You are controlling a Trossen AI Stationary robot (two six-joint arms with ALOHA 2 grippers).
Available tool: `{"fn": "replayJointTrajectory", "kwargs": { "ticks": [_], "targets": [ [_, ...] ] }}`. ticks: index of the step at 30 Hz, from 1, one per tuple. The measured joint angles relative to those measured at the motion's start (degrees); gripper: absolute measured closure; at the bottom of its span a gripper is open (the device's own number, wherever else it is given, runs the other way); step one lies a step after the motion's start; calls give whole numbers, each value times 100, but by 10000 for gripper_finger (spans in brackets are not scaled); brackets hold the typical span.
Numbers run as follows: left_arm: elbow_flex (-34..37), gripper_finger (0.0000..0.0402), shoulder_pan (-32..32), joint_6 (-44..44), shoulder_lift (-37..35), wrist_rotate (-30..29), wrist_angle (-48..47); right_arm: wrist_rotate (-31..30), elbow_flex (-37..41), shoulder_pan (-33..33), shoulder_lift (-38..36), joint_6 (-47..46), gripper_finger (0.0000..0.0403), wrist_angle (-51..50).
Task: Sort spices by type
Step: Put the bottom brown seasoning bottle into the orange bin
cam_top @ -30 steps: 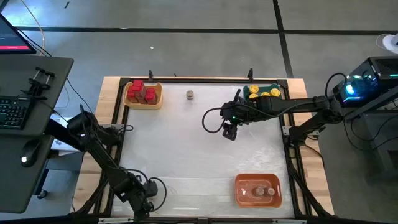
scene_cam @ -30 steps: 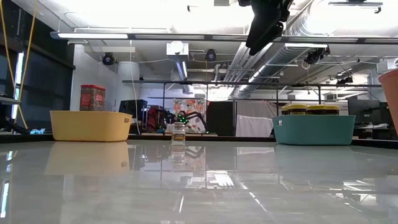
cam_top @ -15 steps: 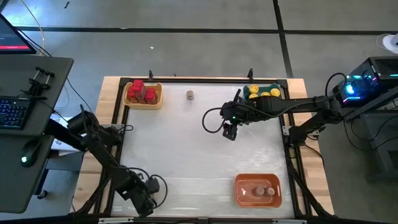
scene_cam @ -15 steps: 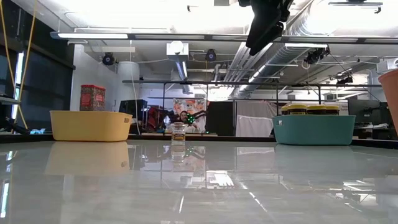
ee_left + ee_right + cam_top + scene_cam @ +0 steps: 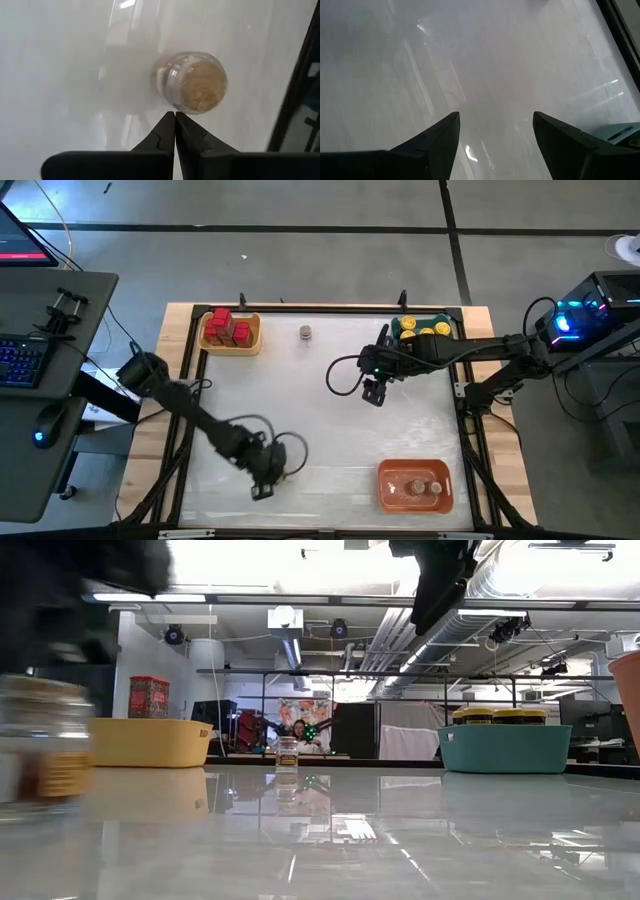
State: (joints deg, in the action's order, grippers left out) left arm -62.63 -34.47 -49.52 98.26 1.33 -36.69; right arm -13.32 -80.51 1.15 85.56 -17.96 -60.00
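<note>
Dark fingers of the left gripper (image 5: 175,131) press together with nothing between them in the left wrist view, and just past their tips a small grey-brown jar (image 5: 191,82) stands on the white table (image 5: 60,65), seen from above with brown powder inside. In the high view this gripper (image 5: 263,488) sits low and left of centre, near the table's front edge. The low view shows the same jar (image 5: 40,745) as a large blur at the far left of the frame.

Over the middle right of the high view, the right gripper (image 5: 373,392) hangs above bare table, its fingers (image 5: 432,142) spread wide apart and holding nothing.

At the upper left of the high view, a yellow tray (image 5: 247,344) holds the red boxes (image 5: 226,329). A teal tray (image 5: 401,323) at the upper right holds the yellow-lidded jars (image 5: 428,329), partly hidden by the right arm. An orange tray (image 5: 388,476) at the lower right holds two more small jars (image 5: 418,488). One lone jar (image 5: 305,332) stands by itself on the table between the yellow and teal trays, near the top edge; the low view shows it (image 5: 288,751) upright in the middle of the frame.
</note>
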Motion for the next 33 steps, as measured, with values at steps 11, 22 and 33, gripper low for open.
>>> {"fn": "replayJointTrajectory", "kwargs": {
  "ticks": [11,22,33],
  "targets": [
    [-222,401,1610,1948,-105,165,-88,-244,0,2,0,-4,155,-16],
    [-273,401,69,1857,-326,263,-420,-280,0,-86,-2,-17,155,114],
    [-267,401,419,2123,793,684,863,-282,0,-90,-2,-7,155,250]
  ]
}}
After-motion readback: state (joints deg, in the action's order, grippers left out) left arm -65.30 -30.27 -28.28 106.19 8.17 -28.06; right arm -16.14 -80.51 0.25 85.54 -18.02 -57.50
